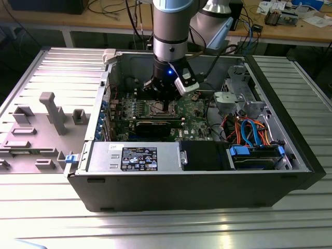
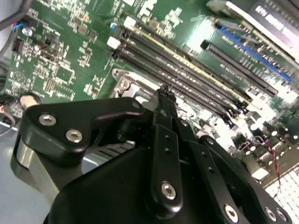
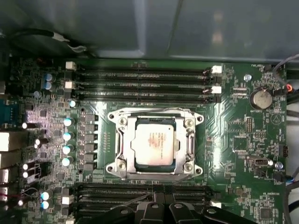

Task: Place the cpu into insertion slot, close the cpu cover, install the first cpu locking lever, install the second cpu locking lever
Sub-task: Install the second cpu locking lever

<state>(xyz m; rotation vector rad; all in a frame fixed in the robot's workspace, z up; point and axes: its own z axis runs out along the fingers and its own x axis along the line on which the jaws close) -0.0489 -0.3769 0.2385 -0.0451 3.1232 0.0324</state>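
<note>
The cpu, a dull silver square chip, lies flat in the insertion slot on the green motherboard. The silvery cpu cover lies down around the chip, framing it. Thin metal lever rods run along the socket's edges; I cannot tell whether they are latched. My gripper hovers beside the socket's edge nearest the lower memory slots, fingers together with nothing visible between them. In the second wrist view the gripper tips sit just past a socket corner. In the exterior view the gripper hangs over the socket.
Long black memory slots flank the socket on two sides. A silver-grey labelled power supply box fills the case front, with drive bays and blue and orange cables at the exterior view's right. Grey fixtures stand on the table outside the case.
</note>
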